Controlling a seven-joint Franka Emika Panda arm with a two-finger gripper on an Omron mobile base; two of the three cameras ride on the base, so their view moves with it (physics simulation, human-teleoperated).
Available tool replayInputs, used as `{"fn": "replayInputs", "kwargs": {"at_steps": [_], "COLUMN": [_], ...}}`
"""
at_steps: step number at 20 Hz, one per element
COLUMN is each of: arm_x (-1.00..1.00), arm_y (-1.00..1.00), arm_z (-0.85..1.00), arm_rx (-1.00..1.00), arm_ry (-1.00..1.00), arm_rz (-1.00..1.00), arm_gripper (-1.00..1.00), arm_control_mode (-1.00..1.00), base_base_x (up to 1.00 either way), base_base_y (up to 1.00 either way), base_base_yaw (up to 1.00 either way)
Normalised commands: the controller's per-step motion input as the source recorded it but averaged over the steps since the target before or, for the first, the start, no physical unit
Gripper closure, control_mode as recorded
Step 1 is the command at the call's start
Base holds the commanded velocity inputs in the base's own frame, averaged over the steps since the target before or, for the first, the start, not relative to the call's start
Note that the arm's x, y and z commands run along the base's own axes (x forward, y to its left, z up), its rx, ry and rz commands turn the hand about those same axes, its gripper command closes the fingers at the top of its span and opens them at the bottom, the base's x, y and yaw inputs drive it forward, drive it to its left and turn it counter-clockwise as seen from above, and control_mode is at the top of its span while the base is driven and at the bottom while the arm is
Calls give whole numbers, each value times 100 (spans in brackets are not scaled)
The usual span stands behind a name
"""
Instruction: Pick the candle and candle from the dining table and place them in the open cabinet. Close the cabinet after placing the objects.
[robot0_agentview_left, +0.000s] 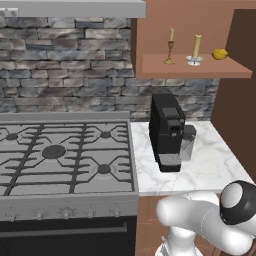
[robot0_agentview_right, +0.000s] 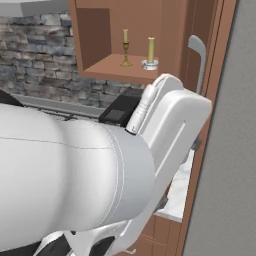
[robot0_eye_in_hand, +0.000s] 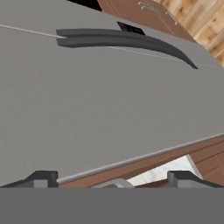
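Observation:
Both candles stand side by side on the shelf of the open wall cabinet (robot0_agentview_left: 150, 66). The slim one on the brass candlestick (robot0_agentview_left: 170, 47) (robot0_agentview_right: 125, 48) is on the left. The stubby one in the silver dish (robot0_agentview_left: 196, 50) (robot0_agentview_right: 150, 52) is on the right. The cabinet's brown door (robot0_agentview_left: 241, 95) (robot0_agentview_right: 214, 75) swings out to the right, with its silver bar handle (robot0_agentview_right: 199, 57) showing. In the hand view my gripper (robot0_eye_in_hand: 113, 178) is open, its dark fingertips (robot0_eye_in_hand: 42, 177) far apart. It faces a flat grey panel, with a bit of silver curve low between the tips.
A small yellow lump (robot0_agentview_left: 219, 54) lies on the shelf right of the candles. Under the cabinet a black coffee machine (robot0_agentview_left: 167, 131) stands on the marble counter (robot0_agentview_left: 212, 160). A gas stove (robot0_agentview_left: 65, 155) lies to the left. A grey panel with a dark curved handle (robot0_eye_in_hand: 127, 41) is close to the hand.

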Motion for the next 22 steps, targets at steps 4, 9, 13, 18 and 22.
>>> {"fn": "replayInputs", "kwargs": {"at_steps": [4,9,13,18,22], "arm_x": [25,24,16,14,20], "arm_y": [-1,0,0,0,0], "arm_z": [-10,-16,-22,-24,-18], "arm_rx": [-3,-4,-6,-7,-6], "arm_ry": [1,0,0,0,0], "arm_rz": [0,0,0,0,0], "arm_gripper": [-100,-100,-100,-100,-100], "arm_control_mode": [-100,-100,-100,-100,-100], "base_base_x": [0,0,0,0,0], "base_base_y": [0,0,0,0,0], "base_base_yaw": [0,0,0,0,0]}}
